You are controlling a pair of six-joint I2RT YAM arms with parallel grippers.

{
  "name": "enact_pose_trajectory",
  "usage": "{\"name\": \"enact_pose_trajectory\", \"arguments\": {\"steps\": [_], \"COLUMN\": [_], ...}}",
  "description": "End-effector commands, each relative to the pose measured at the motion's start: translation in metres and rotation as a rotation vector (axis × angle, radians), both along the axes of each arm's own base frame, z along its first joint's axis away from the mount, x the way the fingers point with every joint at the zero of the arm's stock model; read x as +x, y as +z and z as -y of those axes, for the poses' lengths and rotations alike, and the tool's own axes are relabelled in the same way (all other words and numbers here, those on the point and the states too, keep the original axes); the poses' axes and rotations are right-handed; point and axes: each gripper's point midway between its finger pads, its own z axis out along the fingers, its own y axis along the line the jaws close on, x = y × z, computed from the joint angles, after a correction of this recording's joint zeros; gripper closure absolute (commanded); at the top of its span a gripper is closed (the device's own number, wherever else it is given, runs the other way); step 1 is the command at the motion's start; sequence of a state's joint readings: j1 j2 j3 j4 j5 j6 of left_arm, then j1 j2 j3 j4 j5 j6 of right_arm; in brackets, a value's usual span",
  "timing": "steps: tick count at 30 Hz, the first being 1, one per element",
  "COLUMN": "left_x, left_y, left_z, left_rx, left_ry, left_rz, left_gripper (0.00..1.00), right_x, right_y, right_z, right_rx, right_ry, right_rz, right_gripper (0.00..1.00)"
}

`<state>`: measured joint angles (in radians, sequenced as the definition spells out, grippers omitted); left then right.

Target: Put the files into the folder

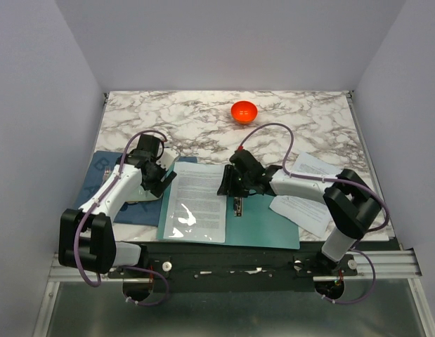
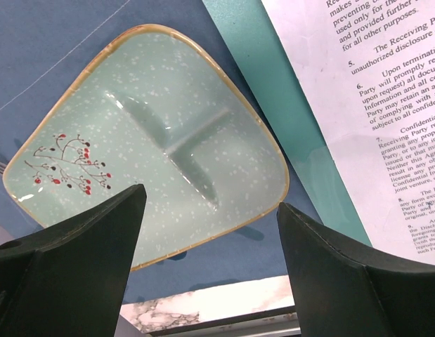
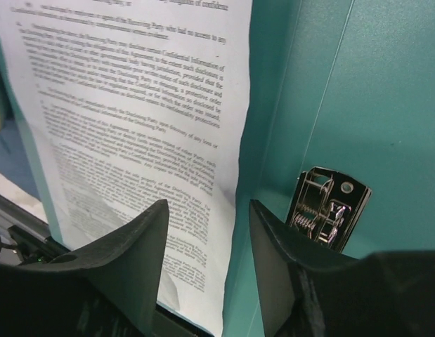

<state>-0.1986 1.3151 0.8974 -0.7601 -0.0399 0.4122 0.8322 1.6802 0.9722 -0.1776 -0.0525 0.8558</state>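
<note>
The teal folder point(image 1: 266, 228) lies open at the near edge, its metal clip point(image 3: 328, 207) on the spine. One of the files, a printed sheet point(image 1: 196, 200), rests flat on the folder's left half under the glossy pocket. More files point(image 1: 308, 196) lie in a loose pile on the marble at the right. My right gripper point(image 1: 228, 184) hovers over that sheet's right edge, just left of the clip, jaws apart point(image 3: 209, 210) with nothing between them. My left gripper point(image 1: 161, 179) stands open point(image 2: 211, 210) above the mat beside the folder's left edge point(image 2: 273, 91), empty.
A pale mint divided plate point(image 2: 154, 147) sits on the dark blue mat point(image 1: 105, 165) under the left arm. A red bowl point(image 1: 243, 111) stands at the back middle. The table's near edge and black rail point(image 1: 224, 263) run just below the folder.
</note>
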Motion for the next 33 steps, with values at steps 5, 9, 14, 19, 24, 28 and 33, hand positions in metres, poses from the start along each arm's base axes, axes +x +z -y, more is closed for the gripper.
{"name": "enact_pose_trajectory", "arguments": {"steps": [5, 9, 14, 19, 24, 28, 33], "left_x": [-0.019, -0.018, -0.018, -0.022, -0.028, -0.032, -0.038], "left_y": [0.006, 0.005, 0.002, -0.003, -0.012, -0.018, -0.030], "left_z": [-0.001, -0.001, 0.001, 0.000, -0.004, -0.010, -0.013], "left_rx": [-0.005, -0.007, -0.013, -0.014, 0.011, 0.038, 0.058], "left_ry": [-0.018, -0.018, -0.014, -0.020, -0.034, -0.051, -0.063], "left_rz": [-0.023, -0.011, -0.016, -0.025, -0.032, -0.030, -0.041], "left_gripper": [0.11, 0.11, 0.11, 0.11, 0.11, 0.11, 0.11], "right_x": [-0.036, -0.051, -0.060, -0.063, -0.068, -0.066, -0.067], "right_y": [0.002, -0.007, -0.020, -0.024, -0.024, -0.024, -0.027], "right_z": [0.010, 0.017, 0.017, 0.011, 0.004, 0.007, 0.001], "right_rx": [-0.015, -0.027, -0.033, -0.029, -0.029, -0.040, -0.042], "right_ry": [0.041, 0.050, 0.054, 0.060, 0.076, 0.059, 0.066], "right_rz": [-0.001, -0.016, -0.046, -0.058, -0.061, -0.054, -0.075], "right_gripper": [0.41, 0.41, 0.44, 0.47, 0.53, 0.57, 0.65]}}
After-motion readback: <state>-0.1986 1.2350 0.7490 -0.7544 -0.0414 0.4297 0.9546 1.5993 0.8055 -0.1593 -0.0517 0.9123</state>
